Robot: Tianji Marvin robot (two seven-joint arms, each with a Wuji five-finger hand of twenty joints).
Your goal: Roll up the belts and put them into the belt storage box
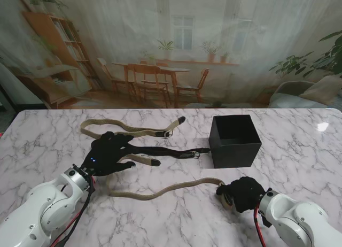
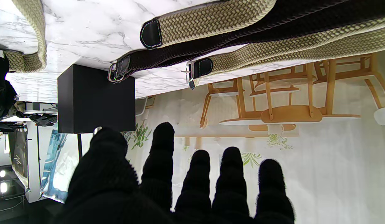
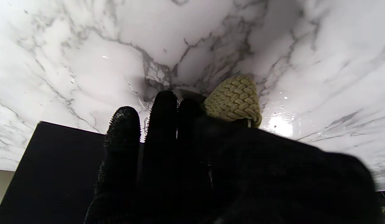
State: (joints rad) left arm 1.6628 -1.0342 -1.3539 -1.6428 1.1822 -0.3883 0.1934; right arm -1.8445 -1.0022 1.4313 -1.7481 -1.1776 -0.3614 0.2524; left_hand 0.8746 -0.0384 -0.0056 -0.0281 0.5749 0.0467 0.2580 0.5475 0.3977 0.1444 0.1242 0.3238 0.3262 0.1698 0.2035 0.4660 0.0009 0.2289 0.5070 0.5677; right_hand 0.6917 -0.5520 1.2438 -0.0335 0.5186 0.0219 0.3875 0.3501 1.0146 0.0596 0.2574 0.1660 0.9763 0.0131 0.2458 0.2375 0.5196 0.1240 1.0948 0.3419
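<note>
Marble table (image 1: 299, 151), belts (image 1: 160, 189), black box (image 1: 234, 141)

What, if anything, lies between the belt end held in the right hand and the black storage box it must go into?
Nothing visible. The right hand is half shut on the end of the nearer tan belt, and only bare marble separates it from the belt storage box, whose top is open. The black belt ends at the box's left side, outside that path.

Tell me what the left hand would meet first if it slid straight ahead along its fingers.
Probably the black belt: the left hand points right along it, toward the black box beyond.
</note>
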